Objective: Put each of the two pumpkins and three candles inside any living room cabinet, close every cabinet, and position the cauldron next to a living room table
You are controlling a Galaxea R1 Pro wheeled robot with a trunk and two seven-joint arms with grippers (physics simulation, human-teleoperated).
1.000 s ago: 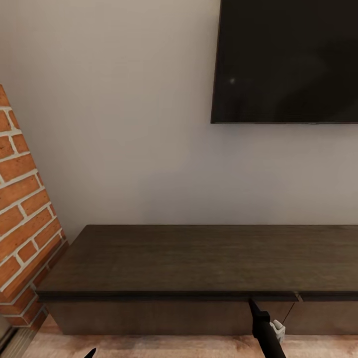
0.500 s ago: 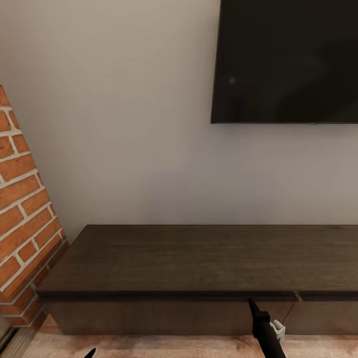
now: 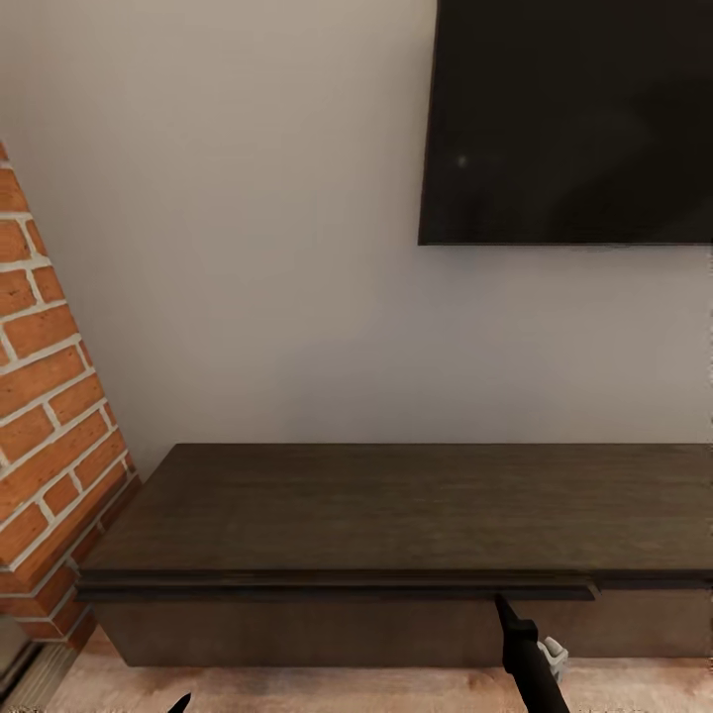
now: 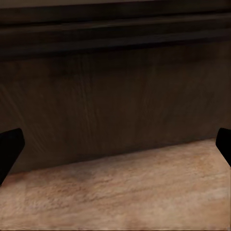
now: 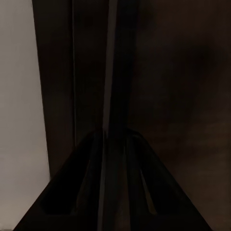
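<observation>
Head view has us parked right in front of the cabinet (image 3: 396, 515), the long low dark-brown unit sitting against the pale wall (image 3: 248, 248), under a big black TV (image 3: 574, 119). Brick fireplace (image 3: 50, 436) is just off its left end, and wood-look floor (image 3: 327, 693) runs along the bottom. Our right gripper (image 3: 502, 604) is up at the cabinet's front edge, black tip touching just under the lip of the top slab; that front strip looks like it sits slightly proud of the section to its right.

Right wrist cam is super dark, but we can see the two fingers (image 5: 86, 192) pinched together to a point on a thin vertical edge of the cabinet (image 5: 183, 96), so we'd call it clamped on that edge.

Left wrist cam: left gripper (image 4: 115, 144) spread wide, fingertips (image 4: 9, 144) at the frame edges, nothing between them, facing the cabinet's lower front panel (image 4: 115, 96) and the floor (image 4: 115, 197).
</observation>
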